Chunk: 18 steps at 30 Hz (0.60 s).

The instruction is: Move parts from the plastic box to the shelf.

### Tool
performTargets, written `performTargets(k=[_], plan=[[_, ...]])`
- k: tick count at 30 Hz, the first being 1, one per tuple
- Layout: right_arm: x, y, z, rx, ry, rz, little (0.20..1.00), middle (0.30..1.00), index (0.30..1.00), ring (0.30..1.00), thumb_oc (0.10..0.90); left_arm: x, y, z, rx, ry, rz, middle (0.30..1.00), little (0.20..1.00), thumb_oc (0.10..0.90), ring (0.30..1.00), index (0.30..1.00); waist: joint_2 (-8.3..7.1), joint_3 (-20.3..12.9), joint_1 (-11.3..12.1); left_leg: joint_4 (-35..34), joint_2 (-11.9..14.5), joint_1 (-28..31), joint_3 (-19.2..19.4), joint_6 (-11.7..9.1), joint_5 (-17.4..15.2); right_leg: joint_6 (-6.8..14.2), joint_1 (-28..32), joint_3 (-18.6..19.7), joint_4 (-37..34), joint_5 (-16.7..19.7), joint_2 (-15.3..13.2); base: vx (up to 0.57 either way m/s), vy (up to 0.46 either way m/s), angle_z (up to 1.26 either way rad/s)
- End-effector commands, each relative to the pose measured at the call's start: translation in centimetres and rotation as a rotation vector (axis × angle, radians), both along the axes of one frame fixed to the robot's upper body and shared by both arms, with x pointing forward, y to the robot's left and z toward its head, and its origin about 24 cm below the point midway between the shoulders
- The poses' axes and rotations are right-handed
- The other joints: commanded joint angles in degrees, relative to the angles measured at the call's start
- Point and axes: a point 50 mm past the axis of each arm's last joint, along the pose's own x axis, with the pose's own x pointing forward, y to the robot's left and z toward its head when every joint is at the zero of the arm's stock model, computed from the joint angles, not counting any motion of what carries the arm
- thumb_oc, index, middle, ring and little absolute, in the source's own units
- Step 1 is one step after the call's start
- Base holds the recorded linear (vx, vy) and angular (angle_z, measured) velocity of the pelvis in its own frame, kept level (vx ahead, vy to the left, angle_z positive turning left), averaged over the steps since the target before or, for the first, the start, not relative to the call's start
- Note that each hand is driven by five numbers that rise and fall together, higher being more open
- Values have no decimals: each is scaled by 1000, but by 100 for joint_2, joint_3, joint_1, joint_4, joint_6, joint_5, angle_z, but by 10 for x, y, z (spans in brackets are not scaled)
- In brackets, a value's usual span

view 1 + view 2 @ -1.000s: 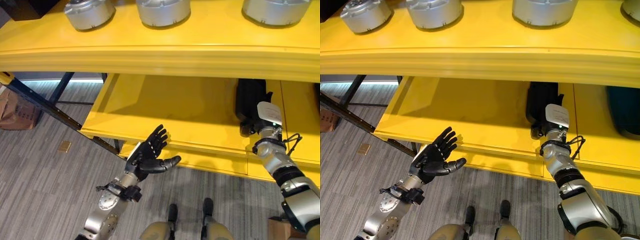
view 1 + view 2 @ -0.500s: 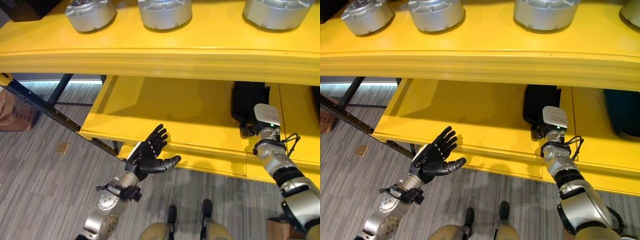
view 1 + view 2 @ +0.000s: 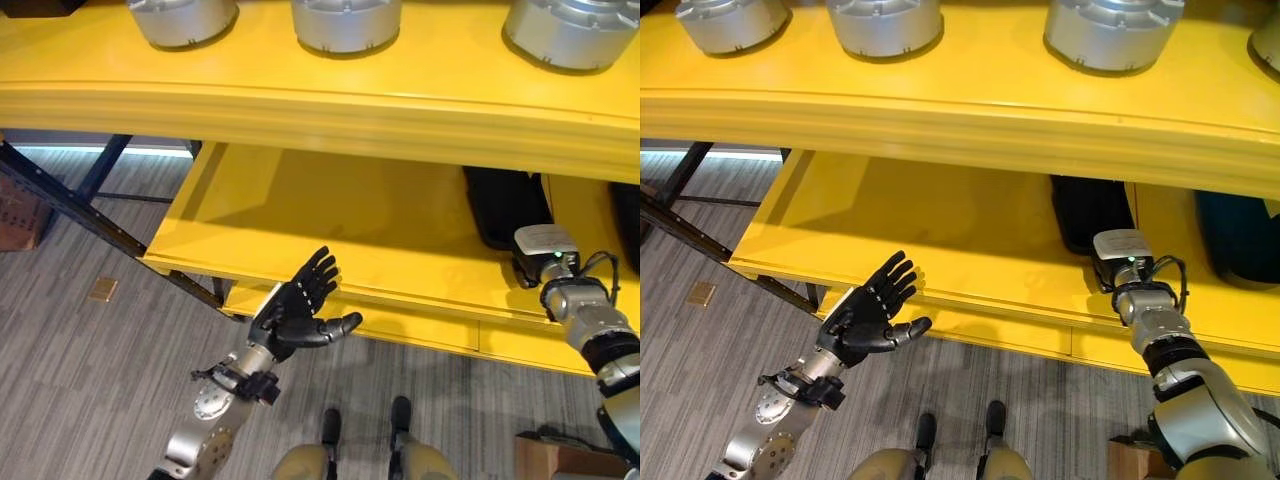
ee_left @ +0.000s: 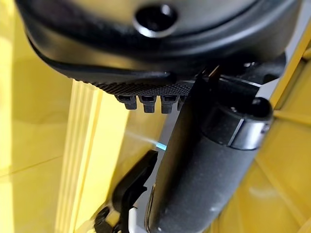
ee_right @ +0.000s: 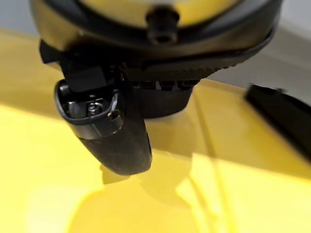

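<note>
Four silver round parts [image 3: 345,15] stand on the yellow upper shelf [image 3: 320,95]. A flat black part [image 3: 503,205] lies on the lower shelf [image 3: 330,215], toward its right. My right arm's wrist [image 3: 1122,248] sits at that part's near right corner, by the shelf's front edge. In the right wrist view the right hand [image 5: 121,141] hovers over bare yellow shelf with its thumb apart from the fingers and nothing held. My left hand [image 3: 295,315] is open, palm facing inward and empty, in front of the lower shelf's front edge.
A dark teal box [image 3: 1240,235] stands on the lower shelf at the far right. A black slanted frame bar [image 3: 60,200] runs at the left. A small brown tag [image 3: 102,290] lies on the grey carpet; a cardboard box [image 3: 550,460] stands lower right.
The camera has shifted a little. My right wrist has drawn back from over the black part toward the shelf's front edge. The left hand has stayed as it was.
</note>
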Motion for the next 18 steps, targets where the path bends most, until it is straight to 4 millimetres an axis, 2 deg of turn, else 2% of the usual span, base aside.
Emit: performTargets(k=[1,11,15,18], plan=[[-16,-42,7,-87,92,-174,1000,1000,1000,1000,900,6,-1,43,-29,-226,-47,1000,1000,900,1000,1000,-121,-260,-12,247,489,-146,336,-200,-375,249,218,-33,373,-845,-134,17,-50,-2],[-24,-43,-10,24,100,-234,1000,1000,1000,1000,900,6,1,45,-20,-226,-39,1000,1000,900,1000,1000,-156,-277,-40,236,500,-99,351,-184,-386,251,284,0,332,-835,-98,2,-2,-3],[-20,-33,-11,137,65,-212,1000,1000,1000,1000,900,6,0,45,-17,-228,-34,1000,1000,900,1000,1000,-147,-257,-62,244,506,-92,342,-179,-387,243,296,30,333,-838,-87,0,-5,-8],[-18,-28,-11,154,47,-185,1000,1000,1000,1000,900,6,1,46,-17,-230,-27,1000,1000,900,1000,1000,-142,-256,-77,251,504,-96,343,-180,-390,239,296,40,331,-842,-85,0,3,-2]])
